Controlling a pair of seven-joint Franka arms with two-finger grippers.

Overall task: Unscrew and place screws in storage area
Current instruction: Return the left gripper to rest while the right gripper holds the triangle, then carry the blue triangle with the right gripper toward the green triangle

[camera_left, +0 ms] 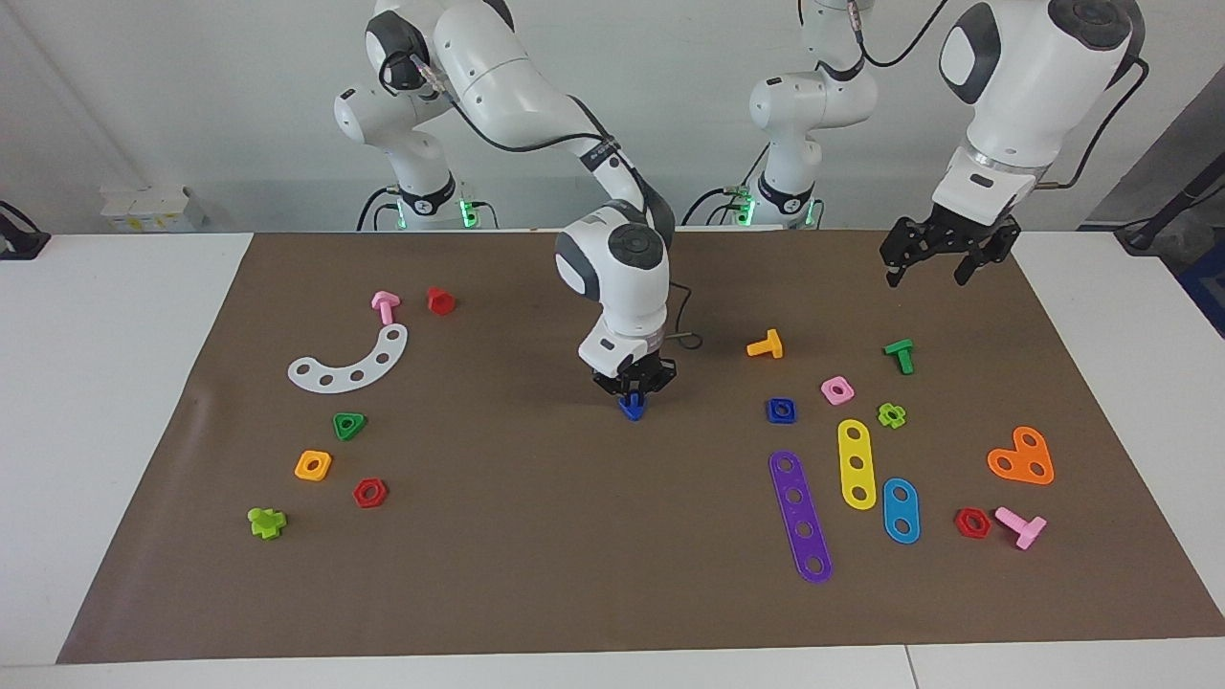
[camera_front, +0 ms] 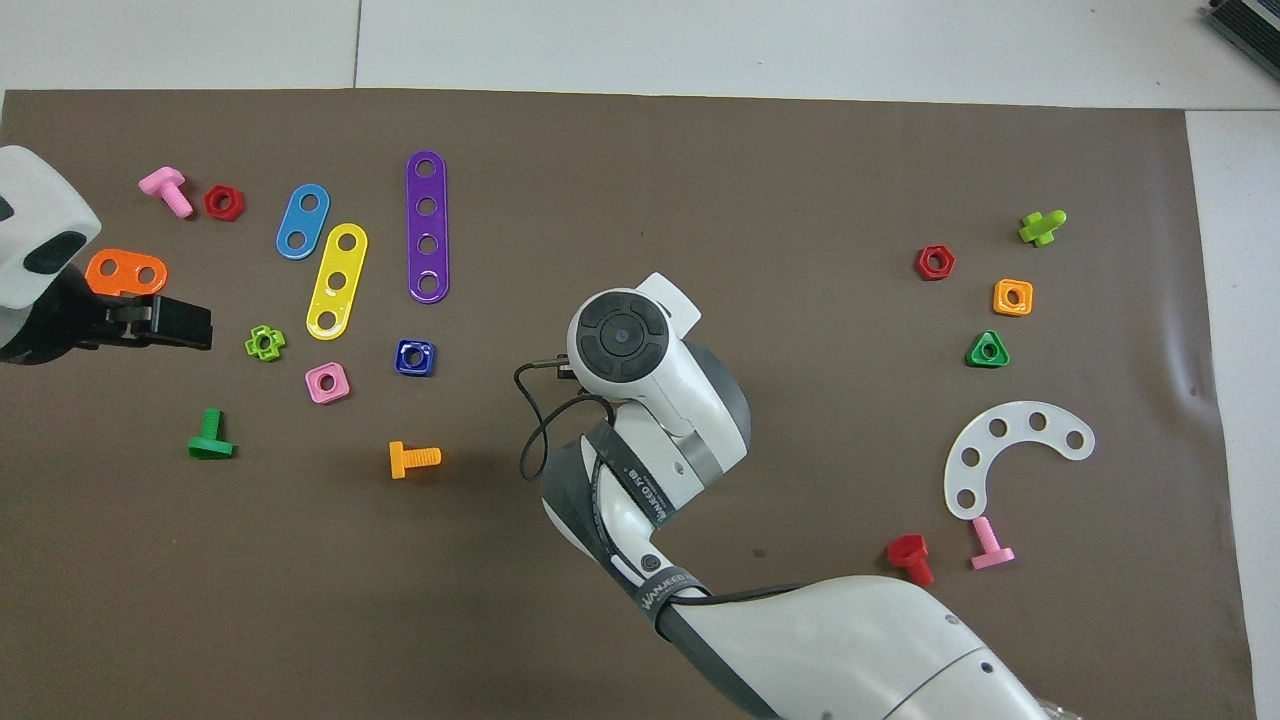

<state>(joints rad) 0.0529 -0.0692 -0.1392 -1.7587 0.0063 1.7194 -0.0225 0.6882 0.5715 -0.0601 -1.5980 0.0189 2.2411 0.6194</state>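
My right gripper (camera_left: 632,394) points down over the middle of the brown mat (camera_left: 536,555) and is shut on a small dark-blue screw (camera_left: 632,407), held at or just above the mat. In the overhead view the right arm's wrist (camera_front: 620,335) hides this gripper and the screw. My left gripper (camera_left: 930,270) is open and empty, raised over the mat at the left arm's end, above a green screw (camera_left: 900,355); it also shows in the overhead view (camera_front: 165,322). A dark-blue square nut (camera_left: 781,411) and a light-blue oval plate (camera_left: 901,510) lie toward the left arm's end.
Toward the left arm's end lie an orange screw (camera_left: 766,345), a pink nut (camera_left: 836,389), yellow (camera_left: 857,463) and purple (camera_left: 800,516) plates, an orange heart plate (camera_left: 1022,457). Toward the right arm's end lie a white curved plate (camera_left: 350,362), pink (camera_left: 385,306) and red (camera_left: 440,300) screws, several nuts.
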